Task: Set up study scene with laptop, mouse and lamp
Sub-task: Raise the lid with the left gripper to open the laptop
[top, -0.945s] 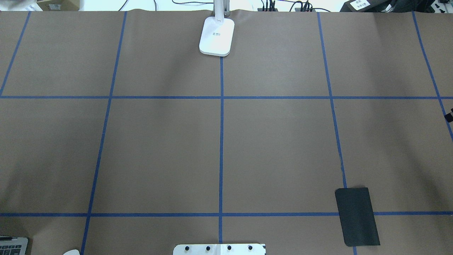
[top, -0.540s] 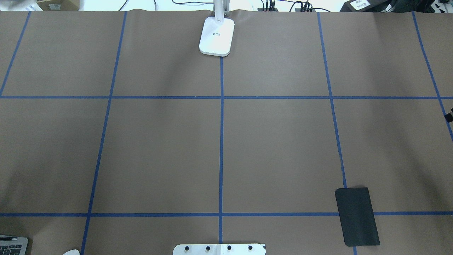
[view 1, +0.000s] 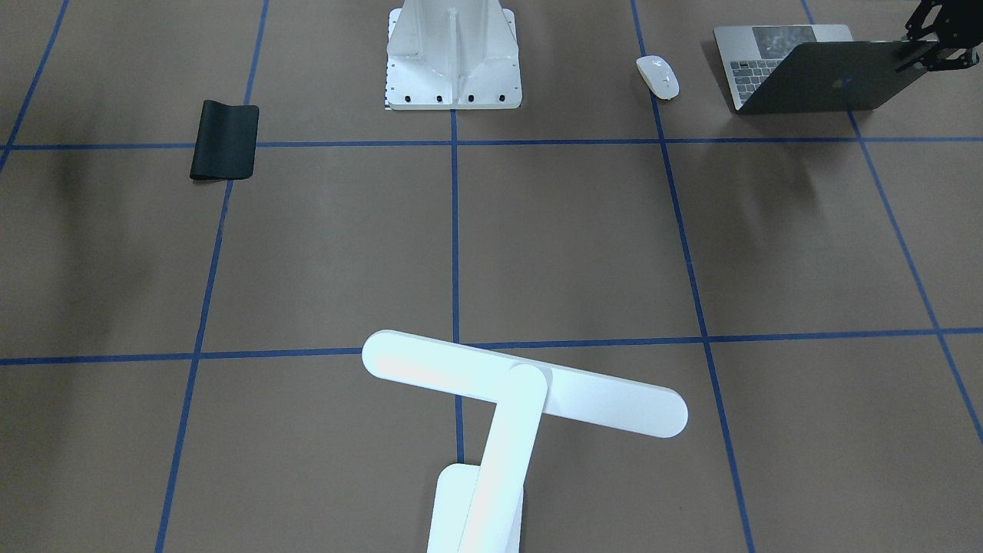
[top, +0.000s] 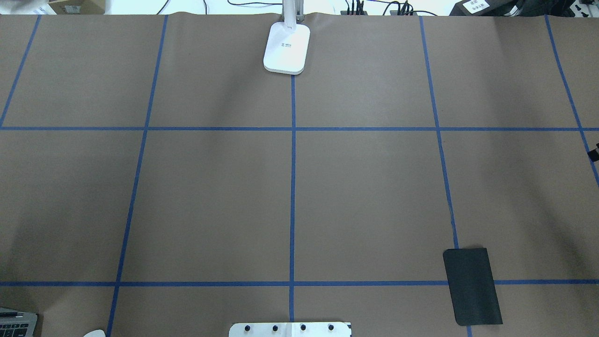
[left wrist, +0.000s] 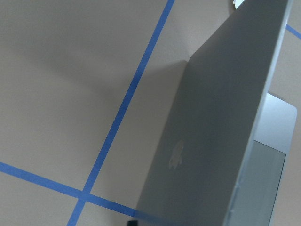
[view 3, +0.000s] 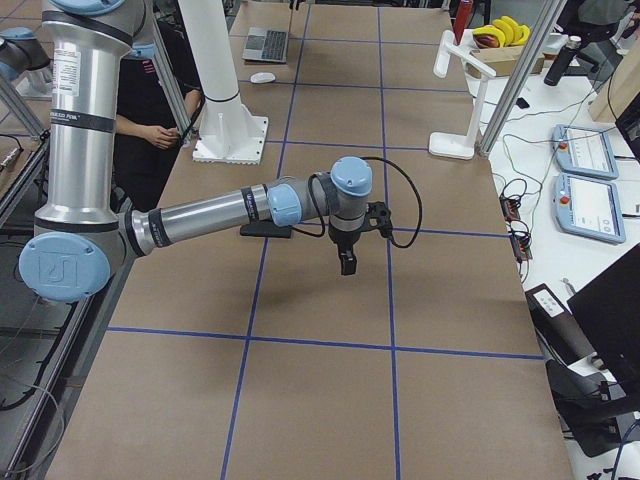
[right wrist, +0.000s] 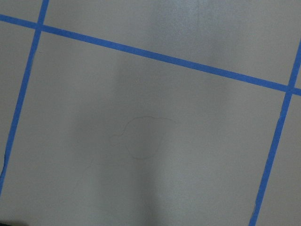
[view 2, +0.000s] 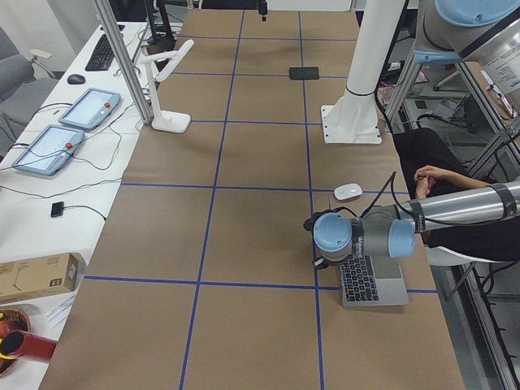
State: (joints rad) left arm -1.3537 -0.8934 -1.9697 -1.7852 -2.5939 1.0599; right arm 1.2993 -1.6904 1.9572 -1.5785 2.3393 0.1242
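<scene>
Front view: The laptop [view 1: 822,77] sat half open at the far right, with the mouse [view 1: 658,77] just left of it. The left gripper [view 1: 921,55] touched the lid's edge; I could not tell if it squeezed. The lamp [view 1: 522,392] stood near, in the middle.
Top view: Only a laptop corner [top: 16,323] showed, near left. A black mat [top: 472,286] lay near right.
Left side view: The left arm [view 2: 455,207] reached over the laptop.
Right side view: The right gripper [view 3: 347,262] hung over the table [view 3: 450,300] near the mat; I could not tell if it was open or closed.
Left wrist view: The grey lid filled the right half.
Right wrist view: Brown table, blue lines [right wrist: 155,54].
</scene>
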